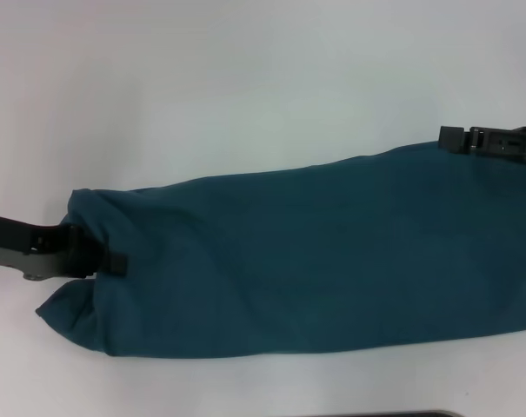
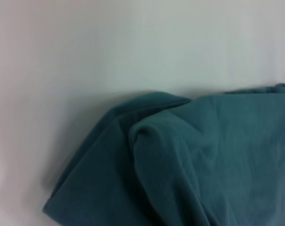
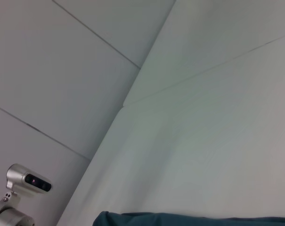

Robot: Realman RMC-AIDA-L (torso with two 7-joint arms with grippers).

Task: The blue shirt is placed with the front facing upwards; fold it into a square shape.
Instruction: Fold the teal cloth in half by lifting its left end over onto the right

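Note:
The blue shirt [image 1: 315, 252] lies as a long dark teal band across the white table, running from the near left up to the far right edge of the head view. My left gripper [image 1: 96, 252] is shut on the bunched left end, where the cloth puckers around it. At the far right, my right gripper [image 1: 471, 141] is open above the shirt's far edge. In the left wrist view the blue shirt [image 2: 189, 165] shows as rumpled folds. The right wrist view shows only a strip of the blue shirt [image 3: 189, 220].
The white table [image 1: 245, 87] stretches beyond the shirt's far side. A dark edge [image 1: 393, 414] shows at the bottom of the head view. A small camera on a stand [image 3: 31, 181] sits off to the side in the right wrist view, with wall panels [image 3: 62, 70] behind it.

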